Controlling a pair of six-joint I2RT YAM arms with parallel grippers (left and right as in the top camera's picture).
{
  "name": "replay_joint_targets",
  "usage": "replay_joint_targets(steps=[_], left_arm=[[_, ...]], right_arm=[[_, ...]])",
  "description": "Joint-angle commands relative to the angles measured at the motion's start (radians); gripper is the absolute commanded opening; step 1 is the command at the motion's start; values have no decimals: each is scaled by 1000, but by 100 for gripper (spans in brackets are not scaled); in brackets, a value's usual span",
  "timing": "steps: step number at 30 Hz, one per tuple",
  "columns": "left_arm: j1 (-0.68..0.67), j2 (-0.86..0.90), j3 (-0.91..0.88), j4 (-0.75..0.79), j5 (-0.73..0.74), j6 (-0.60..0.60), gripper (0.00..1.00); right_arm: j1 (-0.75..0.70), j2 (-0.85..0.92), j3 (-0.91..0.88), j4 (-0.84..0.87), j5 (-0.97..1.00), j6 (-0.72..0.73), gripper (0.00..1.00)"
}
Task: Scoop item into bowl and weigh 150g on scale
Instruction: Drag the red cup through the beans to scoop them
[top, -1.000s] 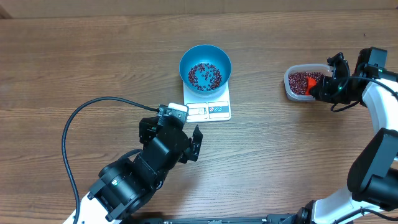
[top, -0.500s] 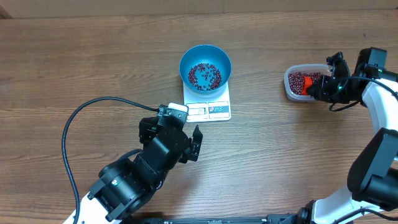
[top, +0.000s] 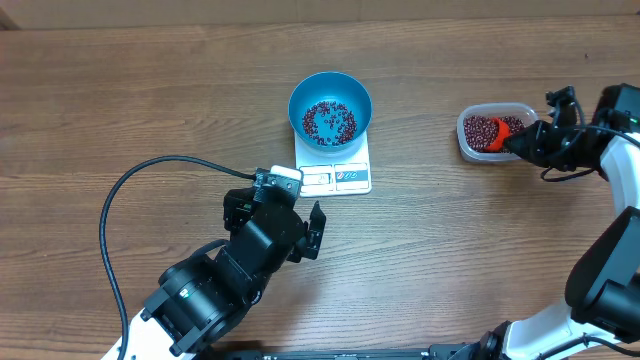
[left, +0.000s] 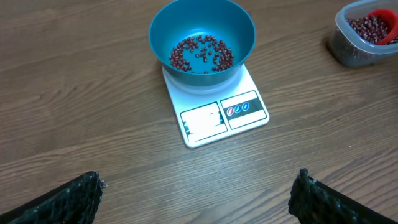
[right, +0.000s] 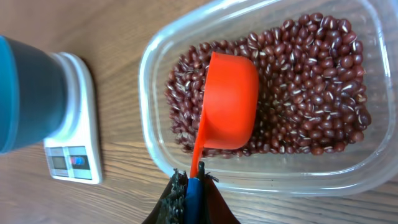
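Observation:
The blue bowl (top: 330, 108) stands on the white scale (top: 335, 170), with a thin layer of dark red beans (left: 202, 53) in its bottom. At the right, a clear plastic tub (top: 487, 133) holds a heap of the same beans (right: 311, 93). An orange-red scoop (right: 227, 109) lies on its side in that heap. My right gripper (right: 193, 180) is shut on the scoop's handle, just outside the tub's near wall. My left gripper (left: 199, 193) hangs open over bare table in front of the scale, nothing between its fingers (left: 68, 199).
A black cable (top: 130, 200) loops across the table left of my left arm (top: 240, 260). Wooden tabletop (top: 450, 250) surrounds the scale and the tub.
My right arm has drawn back to the right, and the scoop has shifted slightly right inside the tub. The left arm has not moved.

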Motion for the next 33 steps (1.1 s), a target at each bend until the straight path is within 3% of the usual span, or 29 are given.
replay_joint_targets(steps=[1, 33], left_arm=[[5, 2, -8, -12, 2, -14, 100], [5, 2, -8, -25, 2, -14, 99]], right_arm=[[-23, 21, -8, 5, -106, 20, 6], [-182, 71, -8, -40, -442, 26, 6]])
